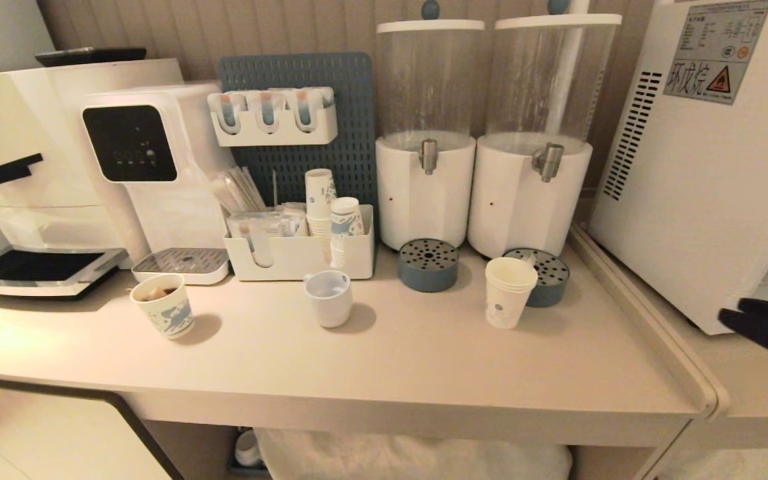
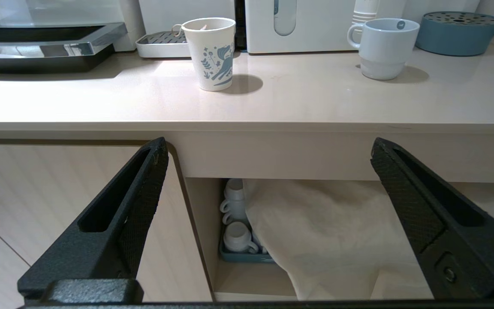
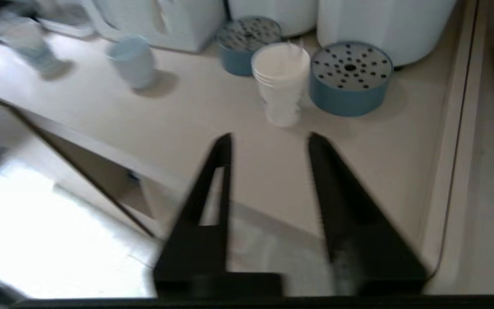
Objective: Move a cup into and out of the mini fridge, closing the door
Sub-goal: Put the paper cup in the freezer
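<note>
The mini fridge (image 1: 704, 167) is cut off, its door unseen.

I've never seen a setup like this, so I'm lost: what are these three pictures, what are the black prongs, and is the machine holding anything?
They come from three cameras on one two-armed robot. The wide picture is from its head, looking down on a counter; the other two sit on its wrists. The black prongs are gripper fingers. The left gripper hangs open below the counter edge. The right gripper, jaws apart, points at the cup, a tall white paper cup beside a blue drip tray. Neither holds anything. The mini fridge stands on the right.
</note>
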Motion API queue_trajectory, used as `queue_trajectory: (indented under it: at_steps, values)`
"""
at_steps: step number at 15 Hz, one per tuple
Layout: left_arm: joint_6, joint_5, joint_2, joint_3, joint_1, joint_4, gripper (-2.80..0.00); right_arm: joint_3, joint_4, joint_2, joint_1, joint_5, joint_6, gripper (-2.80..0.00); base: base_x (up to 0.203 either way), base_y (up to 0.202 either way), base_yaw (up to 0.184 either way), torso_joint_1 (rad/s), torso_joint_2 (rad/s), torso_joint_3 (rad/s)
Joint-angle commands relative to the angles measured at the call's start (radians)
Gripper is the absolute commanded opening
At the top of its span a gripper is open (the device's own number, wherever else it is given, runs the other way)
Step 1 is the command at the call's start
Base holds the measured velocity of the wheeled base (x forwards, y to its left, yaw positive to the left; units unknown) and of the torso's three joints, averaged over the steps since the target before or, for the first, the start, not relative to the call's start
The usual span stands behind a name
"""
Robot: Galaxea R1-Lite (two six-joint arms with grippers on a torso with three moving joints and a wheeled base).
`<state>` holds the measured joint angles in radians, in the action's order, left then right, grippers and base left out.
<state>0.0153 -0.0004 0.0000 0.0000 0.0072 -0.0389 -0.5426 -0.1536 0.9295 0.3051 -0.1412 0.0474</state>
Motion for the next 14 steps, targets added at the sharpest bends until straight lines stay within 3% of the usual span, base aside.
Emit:
queue_trajectory:
  at_steps: [1,5,11,14]
  values:
    - [-0.002,0.000,0.000,0.018,0.000,-0.001,0.00,0.126,-0.237,0.164,-0.007,0.001,-0.032,0.00,0.000,0.000,0.000,0.000,0.00,0.000]
    - [-0.002,0.000,0.002,0.018,0.000,-0.001,0.00,0.298,-0.660,0.422,-0.008,0.003,-0.090,0.00,0.000,0.000,0.000,0.000,0.00,0.000]
    - [-0.003,0.000,0.000,0.018,0.000,-0.001,0.00,0.360,-1.230,0.951,-0.007,0.007,-0.129,0.00,0.000,0.000,0.000,0.000,0.00,0.000]
    - [-0.006,0.000,0.000,0.018,0.000,-0.001,0.00,0.301,-1.356,1.134,-0.007,0.050,-0.150,0.00,0.000,0.000,0.000,0.000,0.00,0.000]
